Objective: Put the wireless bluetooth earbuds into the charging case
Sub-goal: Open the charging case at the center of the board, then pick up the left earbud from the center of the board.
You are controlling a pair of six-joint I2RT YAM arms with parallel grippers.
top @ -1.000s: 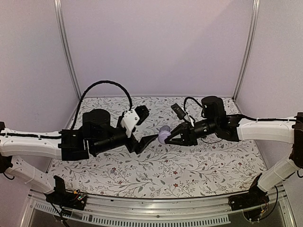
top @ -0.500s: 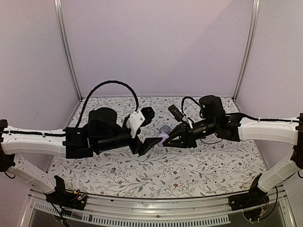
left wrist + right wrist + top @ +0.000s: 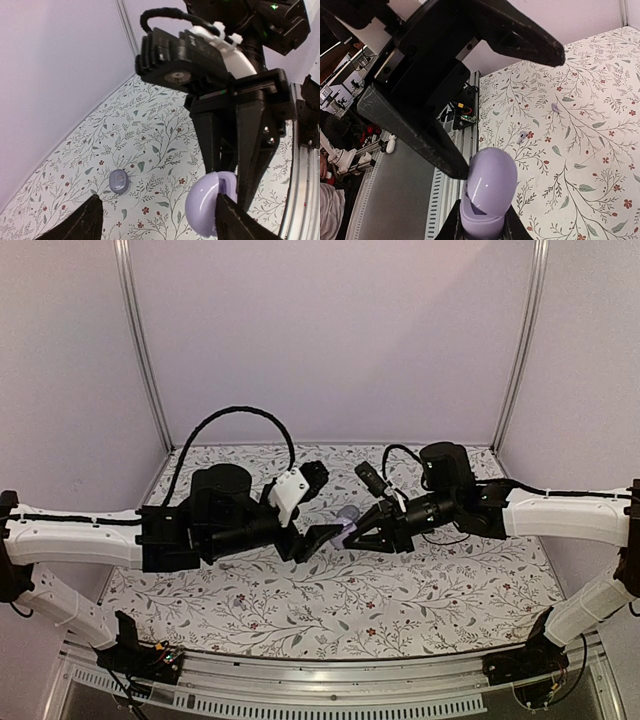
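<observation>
Top external: left tool [image 3: 326, 536] nearer case [image 3: 347, 517]

1 charging case [image 3: 490, 182], 2 earbuds [image 3: 522, 136] [image 3: 555, 106], 1 flowered cloth [image 3: 400, 600], 2 robot arms [image 3: 75, 538] [image 3: 565, 512].

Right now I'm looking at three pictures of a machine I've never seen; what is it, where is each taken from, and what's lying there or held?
These are two robot arms bolted at the near edge of a table. The wide picture comes from a fixed camera above and behind them: the left arm is on the left, the right arm on the right. The other two come from a small camera on each wrist, looking out at the other arm. The right arm's fingers are shut on a small glossy lavender charging case, held above the table. The left arm's fingers are spread open close to it, holding nothing. On the flowered cloth lies a tiny lavender earbud.
</observation>
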